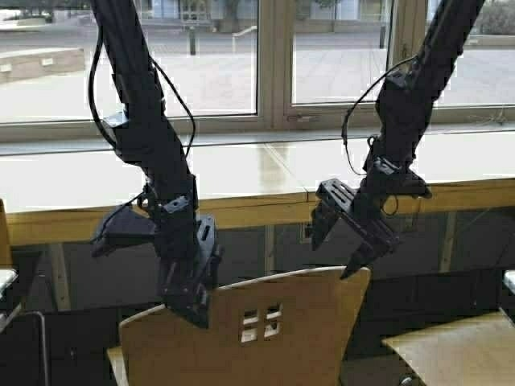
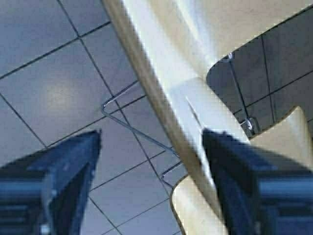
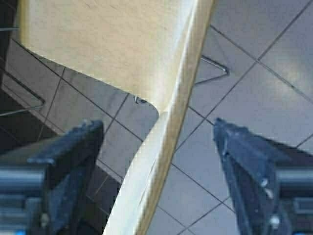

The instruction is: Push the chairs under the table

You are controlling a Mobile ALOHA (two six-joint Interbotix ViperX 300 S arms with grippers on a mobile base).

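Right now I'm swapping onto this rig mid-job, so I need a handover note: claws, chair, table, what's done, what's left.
Left claw: open, at the left top corner of the chair back, whose edge sits between its fingers.
Right claw: open, straddling the right top corner of the same back.
Chair: in front of the table, back well short of its front edge, not under it.
A second chair stands to the right.
Done: both claws placed on the back.
Left: push this chair in; then probably the others.

left gripper (image 1: 190, 310) lowered, jaws apart | right gripper (image 1: 338, 256) lowered, jaws apart
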